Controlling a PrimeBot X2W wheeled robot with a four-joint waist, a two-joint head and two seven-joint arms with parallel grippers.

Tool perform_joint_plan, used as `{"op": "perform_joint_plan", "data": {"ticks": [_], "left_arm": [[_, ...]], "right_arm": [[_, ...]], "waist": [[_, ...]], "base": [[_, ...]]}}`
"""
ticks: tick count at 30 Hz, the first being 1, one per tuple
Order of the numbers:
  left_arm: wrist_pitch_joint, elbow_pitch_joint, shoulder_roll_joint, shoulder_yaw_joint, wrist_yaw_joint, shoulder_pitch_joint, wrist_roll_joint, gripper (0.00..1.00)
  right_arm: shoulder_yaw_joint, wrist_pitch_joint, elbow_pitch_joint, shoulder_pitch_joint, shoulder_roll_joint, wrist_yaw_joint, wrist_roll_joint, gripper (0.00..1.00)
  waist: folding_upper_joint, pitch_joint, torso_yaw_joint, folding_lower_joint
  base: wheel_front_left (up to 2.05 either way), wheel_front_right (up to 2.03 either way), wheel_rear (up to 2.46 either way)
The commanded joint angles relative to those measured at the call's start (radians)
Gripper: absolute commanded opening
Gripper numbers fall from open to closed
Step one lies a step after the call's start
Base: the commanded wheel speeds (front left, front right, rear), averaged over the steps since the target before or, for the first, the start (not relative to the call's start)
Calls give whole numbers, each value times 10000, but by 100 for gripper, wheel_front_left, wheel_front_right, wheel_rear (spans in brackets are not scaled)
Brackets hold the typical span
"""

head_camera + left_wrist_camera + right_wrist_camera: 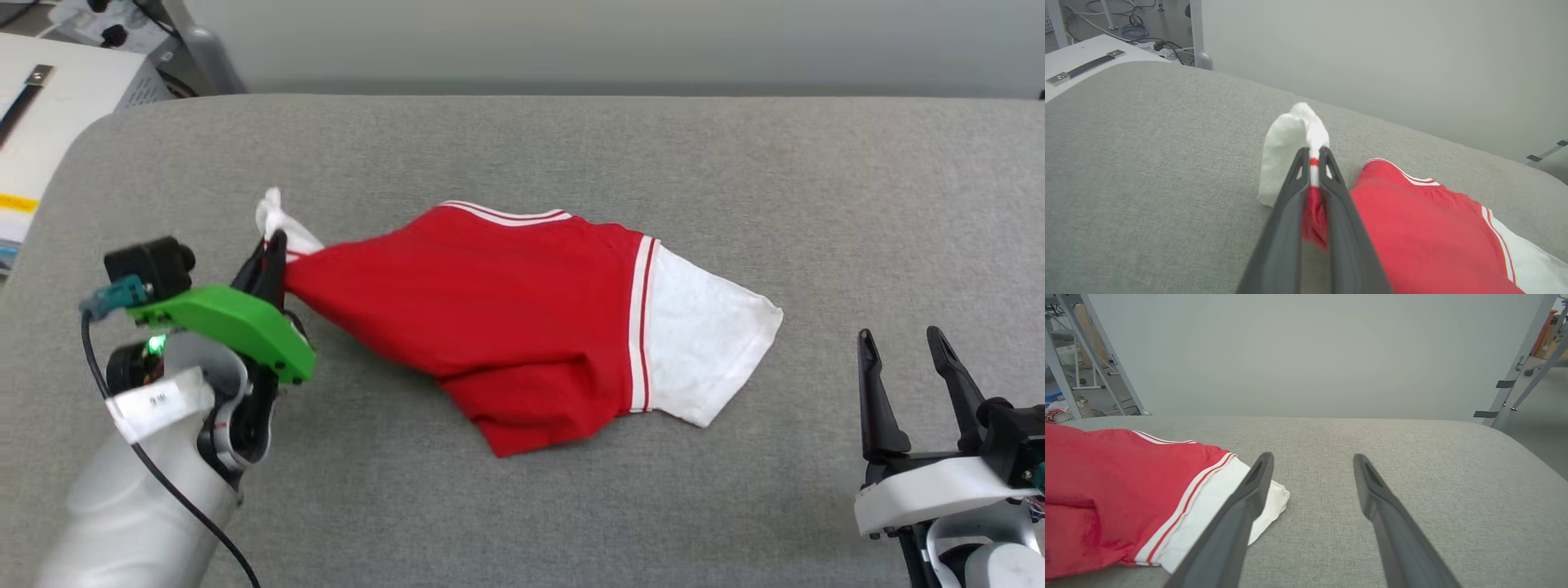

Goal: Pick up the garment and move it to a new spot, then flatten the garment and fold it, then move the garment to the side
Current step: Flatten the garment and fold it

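My left pincer (275,242) clamps the shirt (490,327) by its sleeve (279,216) for dragging; my right pincer (900,335), right of the shirt, stands apart, idle.

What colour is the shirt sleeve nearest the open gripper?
White sleeve, red-and-white striped trim at its seam; clearest in the head view.

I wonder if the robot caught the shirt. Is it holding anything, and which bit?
The left gripper is shut on the garment, pinching its white sleeve near the striped trim. The right gripper is open, holding nothing.
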Motion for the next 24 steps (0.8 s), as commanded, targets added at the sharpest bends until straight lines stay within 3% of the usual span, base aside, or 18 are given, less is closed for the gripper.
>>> {"op": "perform_joint_plan", "data": {"ticks": [1, 2, 3, 4, 5, 12, 17, 24], "left_arm": [[-119, -140, -63, 50, 192, 471, -69, 0], [-154, -197, -78, 21, 302, 685, -56, 0], [-205, -228, -108, -7, 468, 929, -27, 41], [-228, -229, -135, -55, 591, 1104, 10, 95], [-222, -211, -186, -126, 721, 1302, 31, 100], [-465, -442, -283, -298, 994, 1719, 381, 100], [-747, -1848, 256, -104, 787, 1899, 2097, 100], [-756, -4170, 36, 975, 609, 3434, 4371, 100]], "right_arm": [[-34, 64, -71, 163, -57, -9, -5, 100], [-35, 91, -80, 176, -66, -9, 9, 100], [-34, 122, -86, 198, -71, -9, 24, 100], [-31, 149, -86, 217, -78, -9, 35, 100], [-32, 178, -82, 238, -92, -9, 50, 100], [-125, 334, -102, 402, -167, -9, 99, 100], [-157, 558, -338, 596, -344, -9, 177, 100], [-134, 1043, -538, 820, -559, -9, 321, 100]], "waist": [[0, -332, 441, 0], [0, -345, 466, 0], [0, -364, 496, 0], [0, -381, 516, 0], [0, -405, 539, 0], [0, -700, 783, 0], [0, -1088, 1157, 0], [0, -1181, 1580, 0]], "base": [[0, 0, 0], [0, 0, 0], [0, 0, 0], [0, 0, 0], [0, 0, 0], [0, 0, 0], [0, 0, 0], [0, 0, 0]]}}
